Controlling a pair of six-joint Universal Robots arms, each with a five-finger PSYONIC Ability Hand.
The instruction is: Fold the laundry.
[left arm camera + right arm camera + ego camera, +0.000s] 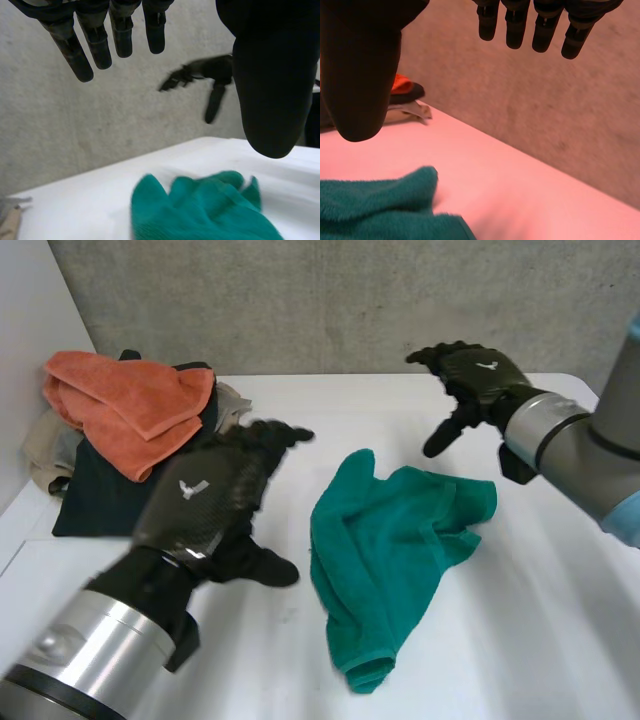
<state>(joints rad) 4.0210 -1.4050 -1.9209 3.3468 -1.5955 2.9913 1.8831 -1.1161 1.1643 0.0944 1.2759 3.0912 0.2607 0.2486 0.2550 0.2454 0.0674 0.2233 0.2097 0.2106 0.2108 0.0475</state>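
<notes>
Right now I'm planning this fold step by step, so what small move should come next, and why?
Probably lower the left hand to the teal towel's nearest edge and pinch it. The towel lies crumpled on the table; the left hand and right hand both hover open and empty, so spreading it flat likely comes first.

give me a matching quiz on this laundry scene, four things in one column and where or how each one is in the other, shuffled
Things:
1. teal towel
2. orange towel
3. dark cloth
4. right hand

States:
a. partly under the orange towel
b. crumpled on the bare table
c. open, raised, holding nothing
d. lying on top of the dark cloth

Pairs: 1-b, 2-d, 3-a, 4-c
</notes>
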